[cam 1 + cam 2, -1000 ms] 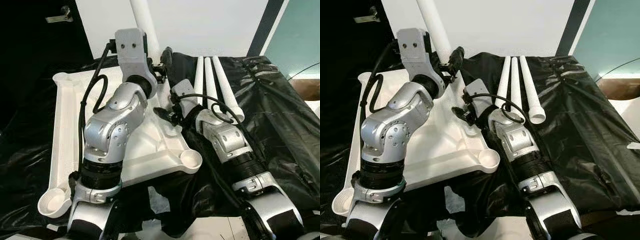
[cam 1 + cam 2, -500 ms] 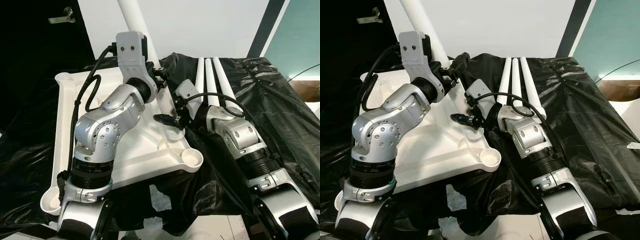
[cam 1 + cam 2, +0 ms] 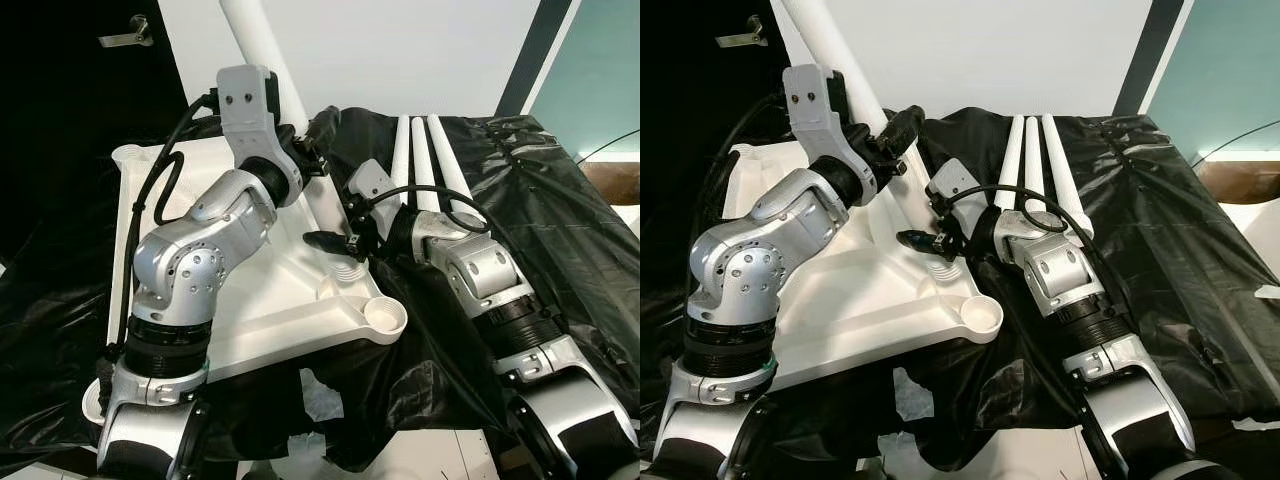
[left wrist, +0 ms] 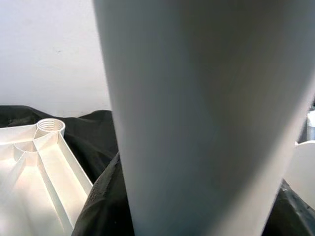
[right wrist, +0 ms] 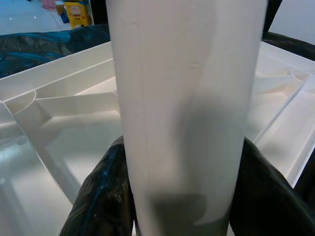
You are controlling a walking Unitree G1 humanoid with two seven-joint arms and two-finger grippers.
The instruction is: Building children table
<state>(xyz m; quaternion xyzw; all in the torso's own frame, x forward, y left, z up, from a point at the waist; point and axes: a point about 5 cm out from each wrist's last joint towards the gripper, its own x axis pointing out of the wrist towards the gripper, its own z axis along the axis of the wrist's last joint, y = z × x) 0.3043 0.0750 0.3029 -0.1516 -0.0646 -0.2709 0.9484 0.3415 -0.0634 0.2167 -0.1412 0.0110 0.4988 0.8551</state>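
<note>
Steadying 1 white leg (image 3: 262, 62), both grippers, left (image 3: 318, 135) and right (image 3: 335, 243), jaws clamped on it, for seating in the upturned tabletop (image 3: 130, 230); 3 spare legs (image 3: 430, 160) alongside.

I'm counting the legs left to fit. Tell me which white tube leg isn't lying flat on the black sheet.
The white tube leg held by both grippers, slanting up from the white tabletop; the other three legs lie side by side.
</note>
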